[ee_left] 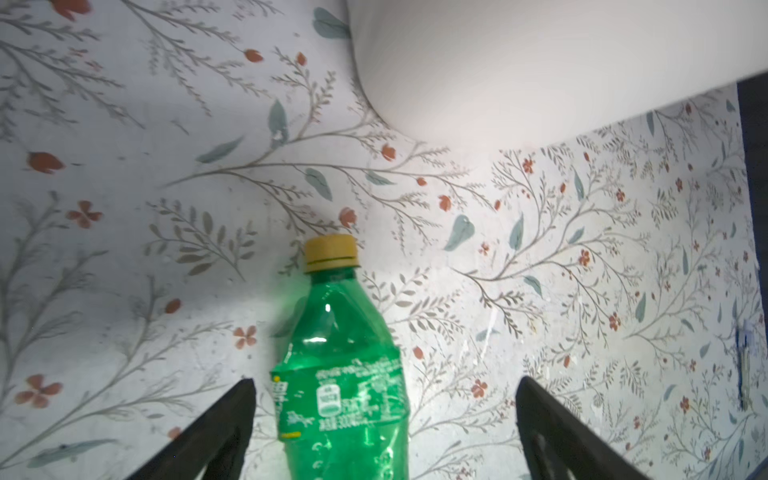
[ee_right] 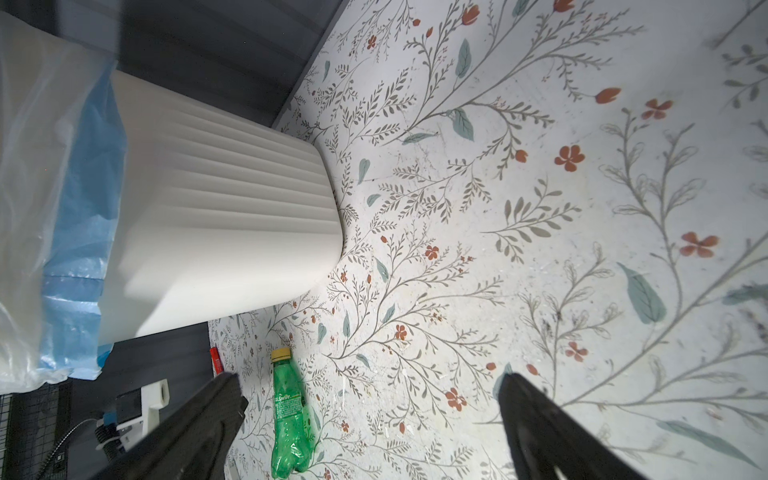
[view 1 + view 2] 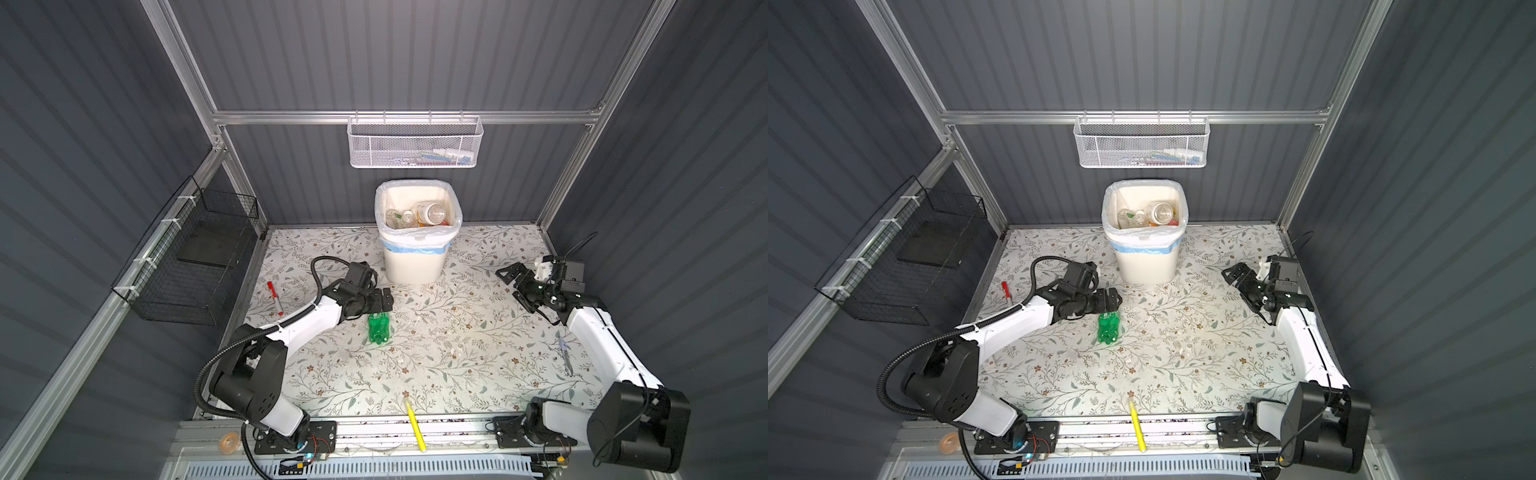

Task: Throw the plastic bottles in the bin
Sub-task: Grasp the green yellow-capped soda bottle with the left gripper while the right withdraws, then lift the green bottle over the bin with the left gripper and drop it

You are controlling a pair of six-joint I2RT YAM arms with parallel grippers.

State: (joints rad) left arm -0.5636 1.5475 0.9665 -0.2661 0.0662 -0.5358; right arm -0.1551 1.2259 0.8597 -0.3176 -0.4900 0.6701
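In a top view my left gripper [image 3: 382, 300] hangs mid-frame over the label of the green bottle [image 3: 379, 329], which lies flat, below and left of the bin [image 3: 415, 266]. Other bottles [image 3: 430, 214] are already inside. My right gripper [image 3: 509, 284] is spread and empty at the right edge.

From my left wrist, the fingers [image 1: 224, 419] stand wide either side of the label, neither pressing it. I'd lower squarely and pinch the body, not the tapering neck. It looks crumpled and could slip.

From my right wrist, the bottle lies near the bin's foot, apart from it.

Two high views, two wrist views.
Both top views look down from the front over the whole table [image 3: 457, 353]; both wrist cameras sit low and near, sharing the bottle [image 1: 345, 374] and bin [image 2: 228, 232].
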